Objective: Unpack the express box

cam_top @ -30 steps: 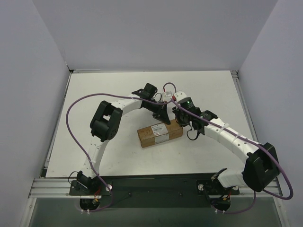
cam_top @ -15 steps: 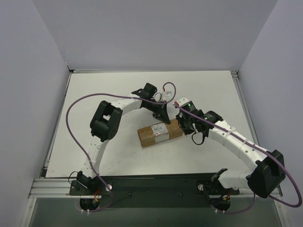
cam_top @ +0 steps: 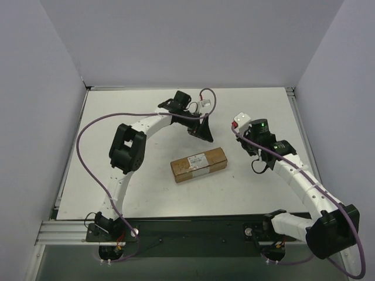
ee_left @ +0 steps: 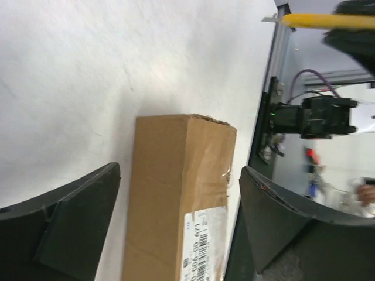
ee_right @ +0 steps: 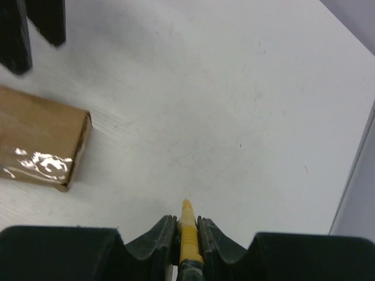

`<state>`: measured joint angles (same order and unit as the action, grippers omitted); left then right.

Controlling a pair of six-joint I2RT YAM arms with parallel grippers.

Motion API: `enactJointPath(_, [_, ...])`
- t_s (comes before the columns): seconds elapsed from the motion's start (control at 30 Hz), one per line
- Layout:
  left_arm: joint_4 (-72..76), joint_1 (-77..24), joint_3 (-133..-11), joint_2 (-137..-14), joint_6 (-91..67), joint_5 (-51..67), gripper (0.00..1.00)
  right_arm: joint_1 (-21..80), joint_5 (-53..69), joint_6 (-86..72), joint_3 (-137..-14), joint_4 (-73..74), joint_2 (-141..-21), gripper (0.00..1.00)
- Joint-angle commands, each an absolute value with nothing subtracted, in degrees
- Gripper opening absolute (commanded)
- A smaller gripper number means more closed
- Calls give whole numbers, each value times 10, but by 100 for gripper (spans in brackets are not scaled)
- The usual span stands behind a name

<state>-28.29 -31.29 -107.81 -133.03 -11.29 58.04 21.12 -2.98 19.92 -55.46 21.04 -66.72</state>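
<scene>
**Box flat mid-table, both grippers clear of it**

- The express box (cam_top: 216, 158) lies flat on the white table (cam_top: 117, 117), roughly centred between the two arms. Its long axis runs left-right, with the right end angled a bit toward the far side.
- The white shipping label (cam_top: 197, 163) faces up and the top looks closed. The right wrist view shows a glossy glare on the long side face. The left wrist view shows a slightly ragged card edge at the box's end.
- Left gripper (ee_left: 180, 171): fingers spread wide, wider than the box, and nothing is held.
  - In the top view it sits on the far side of the box, near the box's right half, with a strip of bare table between them, so no contact.
  - Its wrist camera looks down the box's length, and the box end shows framed between the two dark fingers.
- Right gripper (ee_right: 187, 222): fingers closed tight on a thin yellow tool (ee_right: 187, 233), whose tip pokes out just past the fingertips.
  - It is off to the right of the box and slightly farther back, well apart from it.
  - In its wrist view the box's right end sits at the left edge. There is only bare table under and ahead of the tool tip.
  - I can't tell whether any blade is out.
- The left fingers show at the top left of the right wrist view, apart from the box.
</scene>
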Motion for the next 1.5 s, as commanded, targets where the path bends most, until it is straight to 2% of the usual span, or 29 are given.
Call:
enactJointPath(0.0, [-380,-289,-1165,-1288,15,547,95,205,-13,425,-463,46,-635,2])
enactJointPath(0.1, [-412,-270,-1164,-1276,57,496,96,205,-15,526,-377,-60,-627,9])
enactJointPath(0.17, [-435,-260,-1158,-1270,82,457,96,206,-14,576,-319,-118,-625,9])
enactJointPath(0.37, [-456,-226,-1109,-1231,153,386,96,210,34,735,-182,-202,-582,21])
enactJointPath(0.4, [-450,-222,-1096,-1224,155,382,95,212,43,752,-148,-200,-570,40])
enactJointPath(0.43, [-443,-216,-1085,-1218,156,382,96,213,51,770,-135,-193,-556,52])
enactJointPath(0.47, [-435,-214,-1066,-1208,156,382,96,213,61,773,-126,-155,-522,68])
enactJointPath(0.53, [-432,-212,-1056,-1200,158,388,96,213,100,768,-132,-33,-483,81])
enactJointPath(0.57, [-432,-211,-1049,-1195,157,391,96,211,113,753,-141,15,-444,92])
enactJointPath(0.6, [-434,-210,-1047,-1194,160,403,97,213,145,748,-159,63,-426,95])
enactJointPath(0.63, [-439,-210,-1046,-1193,168,415,97,213,160,744,-170,154,-409,95])
enactJointPath(0.83, [-508,-222,-1030,-1173,255,474,97,206,226,694,-256,394,-308,98])
enactJointPath(0.93, [-526,-246,-990,-1138,317,458,97,192,239,600,-307,403,-317,98])
enactJointPath(1.07, [-453,-295,-892,-1052,379,362,97,190,247,461,-405,353,-449,97])
enactJointPath(1.17, [-385,-345,-814,-1005,410,308,97,189,221,337,-444,299,-560,91])
enactJointPath(1.3, [-338,-380,-778,-986,407,252,97,183,219,223,-519,254,-684,89])
enactJointPath(1.47, [-327,-395,-782,-991,393,243,97,176,235,117,-572,224,-786,89])
